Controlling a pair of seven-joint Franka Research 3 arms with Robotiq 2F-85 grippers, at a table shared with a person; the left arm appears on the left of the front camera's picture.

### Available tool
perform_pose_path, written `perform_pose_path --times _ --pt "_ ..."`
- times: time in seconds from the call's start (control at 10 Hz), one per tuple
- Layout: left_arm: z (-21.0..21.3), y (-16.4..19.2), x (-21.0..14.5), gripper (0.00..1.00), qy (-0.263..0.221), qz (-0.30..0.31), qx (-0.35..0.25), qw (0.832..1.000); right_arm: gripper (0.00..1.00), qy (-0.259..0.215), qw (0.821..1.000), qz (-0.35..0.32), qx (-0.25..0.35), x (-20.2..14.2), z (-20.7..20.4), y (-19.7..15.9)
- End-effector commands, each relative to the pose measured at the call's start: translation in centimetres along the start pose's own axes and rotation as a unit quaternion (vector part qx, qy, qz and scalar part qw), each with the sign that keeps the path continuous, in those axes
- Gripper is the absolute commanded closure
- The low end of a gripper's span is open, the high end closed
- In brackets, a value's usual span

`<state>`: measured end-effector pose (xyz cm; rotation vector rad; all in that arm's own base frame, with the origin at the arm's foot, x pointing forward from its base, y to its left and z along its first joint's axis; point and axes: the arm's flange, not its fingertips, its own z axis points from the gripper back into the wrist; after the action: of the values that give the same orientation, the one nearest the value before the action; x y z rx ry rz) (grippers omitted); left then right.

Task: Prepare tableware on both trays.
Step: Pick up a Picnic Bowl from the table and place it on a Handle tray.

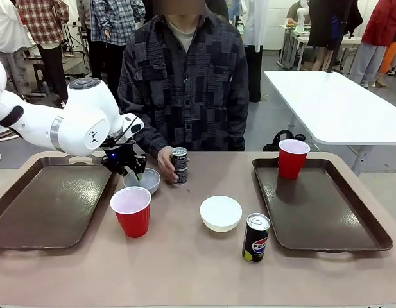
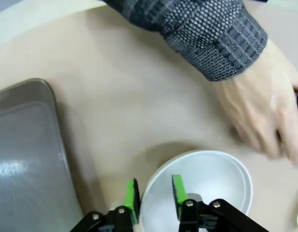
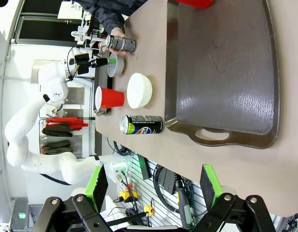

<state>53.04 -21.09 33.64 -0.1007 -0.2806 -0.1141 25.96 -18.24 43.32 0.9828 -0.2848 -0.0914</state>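
My left gripper [image 1: 135, 172] [image 2: 155, 194] hangs over a small white bowl [image 1: 142, 180] [image 2: 206, 183], its green pads apart, one on each side of the near rim. Just right of it a person's hand [image 1: 165, 157] [image 2: 264, 111] holds the slim black can [image 1: 180, 165] upright. A red cup [image 1: 131, 211], a second white bowl [image 1: 221, 212] and the Pepsi can [image 1: 255, 237] stand between the trays. The left tray [image 1: 50, 205] is bare. The right tray [image 1: 326, 212] [image 3: 226, 72] carries a red cup [image 1: 292, 158] at its far corner. My right gripper [image 3: 153, 186] is open off the table's edge.
The person stands at the far side, forearm over the table. A white table [image 1: 339, 102] stands behind on the right. The left tray's corner [image 2: 28, 159] lies close beside the gripped-at bowl.
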Motion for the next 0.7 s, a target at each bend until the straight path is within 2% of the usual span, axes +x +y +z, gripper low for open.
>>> perform_pose_path --times 0.0,0.4,0.6 --pt "1.0 -0.1 0.0 1.00 0.011 -0.024 0.034 0.999 0.00 -0.003 1.000 0.003 0.008 0.1 0.0 -0.2" --pt "3.3 0.8 -0.1 1.00 0.015 -0.051 0.054 0.997 0.00 -0.003 1.000 0.003 0.008 0.1 0.0 -0.2" --pt "5.2 1.6 0.1 1.00 0.024 -0.043 0.042 0.998 0.00 -0.003 1.000 0.003 0.008 0.1 0.0 -0.2"
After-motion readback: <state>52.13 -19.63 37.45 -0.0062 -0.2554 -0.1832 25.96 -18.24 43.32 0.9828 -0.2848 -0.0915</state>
